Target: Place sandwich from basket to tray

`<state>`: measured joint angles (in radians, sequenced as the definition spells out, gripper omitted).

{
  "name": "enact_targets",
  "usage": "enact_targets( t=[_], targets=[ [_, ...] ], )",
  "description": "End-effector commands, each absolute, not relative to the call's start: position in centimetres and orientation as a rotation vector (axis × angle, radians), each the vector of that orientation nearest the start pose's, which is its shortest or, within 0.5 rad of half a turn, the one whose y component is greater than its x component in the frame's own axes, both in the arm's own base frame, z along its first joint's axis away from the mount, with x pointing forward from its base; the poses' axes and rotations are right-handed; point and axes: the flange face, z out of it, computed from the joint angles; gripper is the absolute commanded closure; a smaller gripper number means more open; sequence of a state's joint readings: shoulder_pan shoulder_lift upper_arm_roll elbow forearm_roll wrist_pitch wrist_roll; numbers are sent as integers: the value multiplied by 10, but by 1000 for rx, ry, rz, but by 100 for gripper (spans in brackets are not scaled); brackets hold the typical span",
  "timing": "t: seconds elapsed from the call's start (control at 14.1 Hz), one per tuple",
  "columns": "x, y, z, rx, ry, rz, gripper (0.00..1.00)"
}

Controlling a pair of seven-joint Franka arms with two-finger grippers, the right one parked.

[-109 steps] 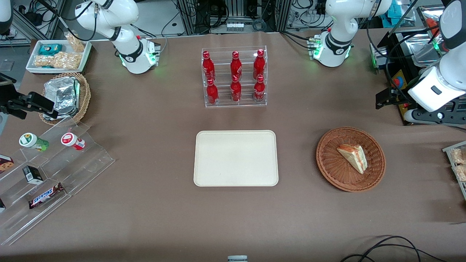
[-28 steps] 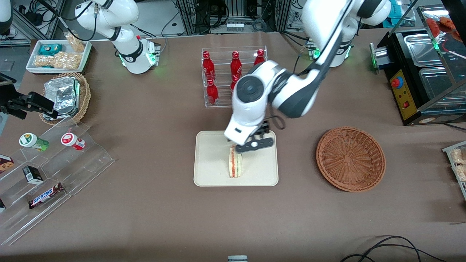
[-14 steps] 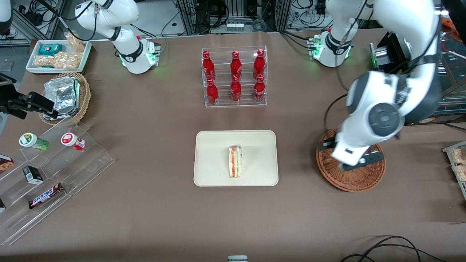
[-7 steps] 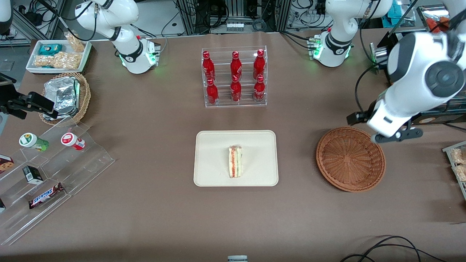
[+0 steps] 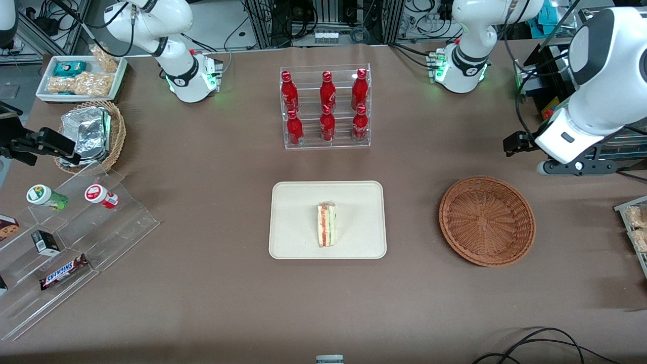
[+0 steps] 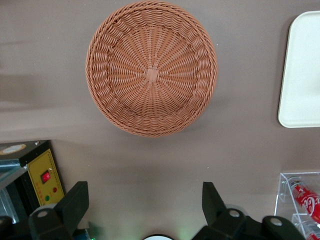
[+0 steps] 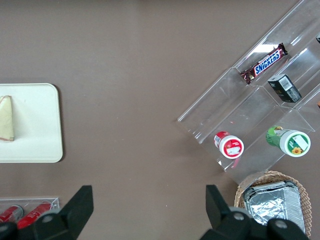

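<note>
The sandwich (image 5: 326, 224), a pale wedge with red-orange and green layers, lies on the cream tray (image 5: 298, 222) near its middle. It also shows in the right wrist view (image 7: 6, 118) on the tray (image 7: 35, 125). The reddish-brown wicker basket (image 5: 486, 220) is empty and stands beside the tray, toward the working arm's end. My left gripper (image 5: 576, 166) hangs high over the table, farther from the front camera than the basket. In the left wrist view the gripper (image 6: 145, 192) is open and empty, with the basket (image 6: 151, 67) and the tray's edge (image 6: 300, 75) in sight.
A clear rack of red bottles (image 5: 326, 108) stands farther from the front camera than the tray. A black control box (image 5: 551, 111) sits near my gripper. A clear stepped display (image 5: 76, 227), a tan basket of foil packs (image 5: 91, 134) and a white snack tray (image 5: 81, 76) lie toward the parked arm's end.
The sandwich went from the basket to the tray and was let go. Since then my left gripper has swung over the basket and on toward the working arm's end, rising.
</note>
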<state>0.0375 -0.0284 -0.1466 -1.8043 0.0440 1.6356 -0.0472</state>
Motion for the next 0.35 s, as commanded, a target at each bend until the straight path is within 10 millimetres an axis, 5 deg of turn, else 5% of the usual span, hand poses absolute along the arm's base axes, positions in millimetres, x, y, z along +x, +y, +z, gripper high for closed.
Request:
enact_targets(
  t=[0.0, 0.28],
  targets=[
    [538, -32, 555, -3093, 182, 138, 0],
    [547, -28, 563, -3101, 210, 110, 0]
  ],
)
